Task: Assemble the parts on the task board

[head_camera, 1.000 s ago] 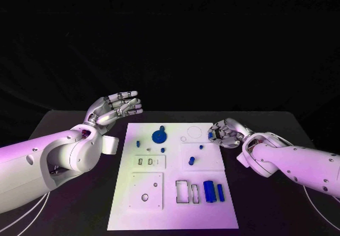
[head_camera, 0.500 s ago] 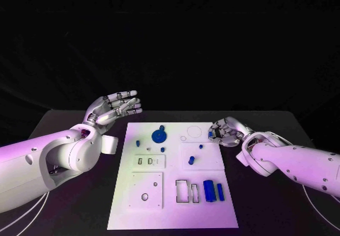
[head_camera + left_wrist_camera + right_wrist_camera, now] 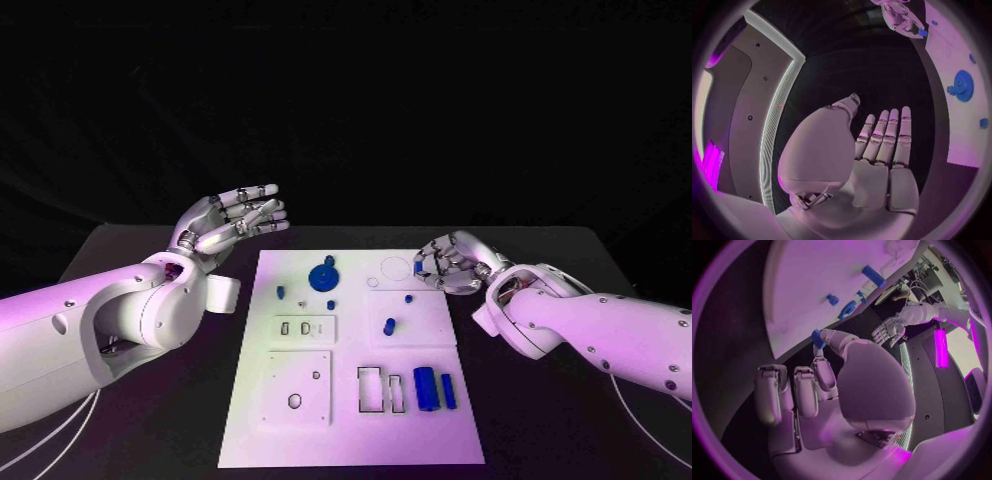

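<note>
The white task board (image 3: 361, 440) lies in the middle of the black table. My right hand (image 3: 457, 266) hovers at the board's far right corner and pinches a small blue part (image 3: 421, 266) between thumb and a finger; the right wrist view shows that part (image 3: 817, 338) at the fingertips over the board (image 3: 804, 285). To the left of the board my left hand (image 3: 231, 222) is raised with its fingers apart and holds nothing (image 3: 879, 145). A blue round part (image 3: 325, 276) stands at the far middle of the board. Two blue blocks (image 3: 427, 388) lie near the front right.
Several small blue parts (image 3: 389, 326) are scattered over the board's middle. Rectangular cut-outs (image 3: 371, 388) sit left of the blue blocks, and a round outline (image 3: 395, 267) lies just left of my right hand. Bare black table (image 3: 130, 250) flanks the board.
My right hand has shifted a little left and farther over the board's far right corner with the small blue part in it. The left hand has stayed in place.
</note>
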